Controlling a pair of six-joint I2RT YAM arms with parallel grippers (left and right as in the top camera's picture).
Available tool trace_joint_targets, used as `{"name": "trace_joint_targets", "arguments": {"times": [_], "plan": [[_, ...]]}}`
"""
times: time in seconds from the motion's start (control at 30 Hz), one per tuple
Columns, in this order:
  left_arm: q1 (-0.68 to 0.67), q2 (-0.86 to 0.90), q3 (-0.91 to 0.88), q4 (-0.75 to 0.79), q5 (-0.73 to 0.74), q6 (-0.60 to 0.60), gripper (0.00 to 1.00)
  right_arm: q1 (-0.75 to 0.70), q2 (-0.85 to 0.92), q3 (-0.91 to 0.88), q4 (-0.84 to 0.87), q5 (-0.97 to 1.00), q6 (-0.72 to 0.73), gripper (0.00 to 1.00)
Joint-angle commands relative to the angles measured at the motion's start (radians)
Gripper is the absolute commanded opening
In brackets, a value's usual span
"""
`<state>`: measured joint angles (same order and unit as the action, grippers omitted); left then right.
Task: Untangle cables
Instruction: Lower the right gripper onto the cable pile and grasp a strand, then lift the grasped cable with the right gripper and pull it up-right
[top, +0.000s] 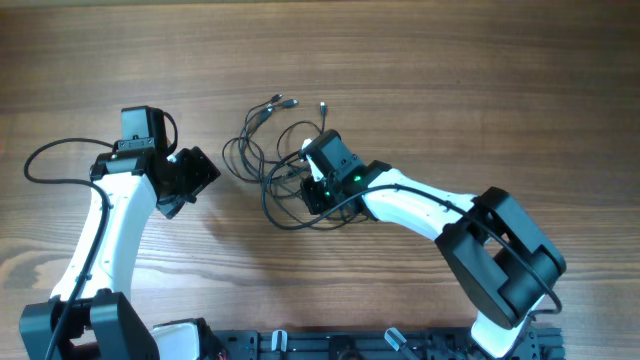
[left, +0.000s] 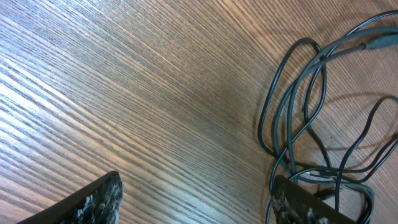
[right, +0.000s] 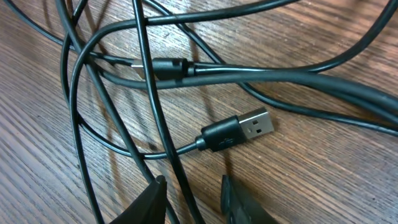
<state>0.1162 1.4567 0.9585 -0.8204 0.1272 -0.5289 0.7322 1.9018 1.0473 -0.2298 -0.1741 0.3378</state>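
Wooden table (top: 400, 60) fills the overhead view, grain running left to right. Right arm (top: 420, 205), white with black joints, reaches in from lower right toward mid-table; left arm (top: 115, 215) comes up from lower left and stops well left of centre. The cables (top: 272, 165) lie in one loose dark tangle at mid-table, loops crossing each other, a few silvery plug tips (top: 290, 101) sticking out at the far side. Right gripper (top: 312, 172) sits right over the tangle's right part, strands running around and under it. In the right wrist view its fingertips (right: 152, 199) stand a narrow gap apart just above the wood, one thin strand passing down between them and not pinched; other strands cross just ahead. Left gripper (top: 205, 175) is beside the tangle on its left, apart from it, jaws spread wide with only bare wood between. In the left wrist view the cable loops (left: 292, 124) lie to the right, and the nearest strands run up against the right-hand finger (left: 298, 205). A USB-A plug (right: 239, 129), metal end pointing right, lies flat just ahead of the right fingers. A smaller dark connector (right: 168, 67) sits further off among the crossed strands.
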Motion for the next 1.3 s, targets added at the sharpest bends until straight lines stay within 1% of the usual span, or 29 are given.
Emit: {"name": "trace_joint_targets", "arguments": {"times": [0.0, 0.03, 0.07, 0.1, 0.17, 0.33, 0.47, 0.6, 0.7, 0.8, 0.93, 1.07, 1.13, 1.17, 1.27], "plan": [[0.003, 0.002, 0.004, -0.004, -0.013, -0.003, 0.79, 0.000, 0.024, -0.008, 0.001, 0.018, 0.014, 0.25], [0.003, 0.002, 0.004, -0.004, -0.013, -0.002, 0.79, 0.000, 0.024, -0.007, 0.000, 0.018, 0.014, 0.22], [0.003, 0.002, 0.004, -0.005, -0.013, -0.003, 0.79, 0.000, 0.024, -0.005, -0.003, 0.018, 0.015, 0.15], [0.003, 0.002, 0.004, -0.006, -0.013, -0.003, 0.79, 0.000, 0.024, 0.002, -0.011, 0.018, 0.019, 0.11], [0.003, 0.002, 0.004, -0.007, -0.013, -0.003, 0.79, -0.005, 0.014, 0.020, -0.032, 0.018, 0.029, 0.07], [0.003, 0.002, 0.004, -0.006, -0.013, -0.003, 0.79, -0.027, -0.080, 0.085, -0.105, 0.022, 0.000, 0.05], [0.003, 0.002, 0.004, -0.006, -0.013, -0.003, 0.79, -0.057, -0.177, 0.180, -0.168, 0.027, -0.024, 0.05], [0.003, 0.002, 0.004, -0.007, -0.013, -0.003, 0.79, -0.101, -0.299, 0.272, -0.174, 0.026, -0.021, 0.04], [0.003, 0.002, 0.004, -0.007, -0.013, -0.003, 0.79, -0.140, -0.390, 0.316, -0.144, 0.026, -0.020, 0.04], [0.003, 0.002, 0.004, -0.006, -0.013, -0.003, 0.79, -0.174, -0.488, 0.319, -0.066, 0.027, -0.020, 0.04], [0.003, 0.002, 0.004, -0.007, -0.013, -0.003, 0.79, -0.217, -0.561, 0.319, -0.003, 0.034, -0.007, 0.04], [0.003, 0.002, 0.004, -0.007, -0.013, -0.003, 0.79, -0.255, -0.611, 0.319, -0.017, 0.182, 0.054, 0.04], [0.003, 0.002, 0.004, -0.007, -0.013, -0.003, 0.79, -0.272, -0.621, 0.319, -0.052, 0.302, 0.066, 0.04], [0.003, 0.002, 0.004, -0.007, -0.013, -0.002, 0.79, -0.287, -0.623, 0.319, -0.118, 0.438, 0.090, 0.04], [0.003, 0.002, 0.004, -0.007, -0.013, -0.003, 0.79, -0.317, -0.616, 0.319, -0.280, 0.667, 0.188, 0.04]]}}
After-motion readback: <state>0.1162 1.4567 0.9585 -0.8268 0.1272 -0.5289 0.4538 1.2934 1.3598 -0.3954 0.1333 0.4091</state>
